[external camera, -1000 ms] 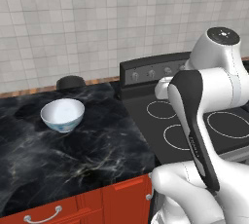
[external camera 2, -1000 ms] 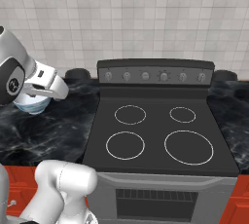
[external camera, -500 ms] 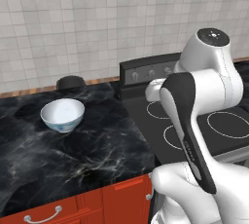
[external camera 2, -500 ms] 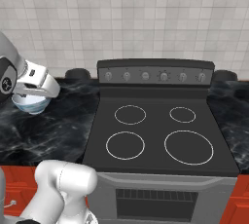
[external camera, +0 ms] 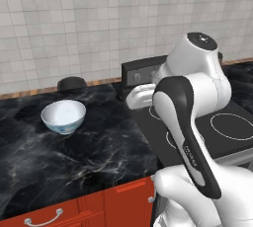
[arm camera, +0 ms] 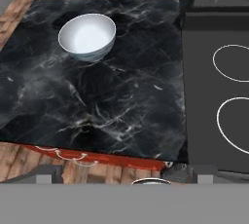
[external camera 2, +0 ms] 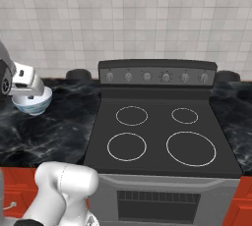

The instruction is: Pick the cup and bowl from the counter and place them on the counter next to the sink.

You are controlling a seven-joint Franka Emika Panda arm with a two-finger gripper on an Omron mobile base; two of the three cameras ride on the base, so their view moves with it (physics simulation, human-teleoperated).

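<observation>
The arm [external camera: 190,122] is swinging left toward the bowl [external camera: 63,116] on the counter [external camera: 74,157]; its jaws are staying wide and empty.

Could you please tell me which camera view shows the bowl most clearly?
The hand view: the bowl is seen whole from above, its white inside open, standing alone on the counter. The left base view shows it whole from the side; in the right base view the arm partly covers it.

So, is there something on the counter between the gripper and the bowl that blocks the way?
Nothing visible does. In the hand view the bowl stands alone on the black marble counter, with only bare top between it and the camera. The stovetop lies off to one side, out of the path.
</observation>
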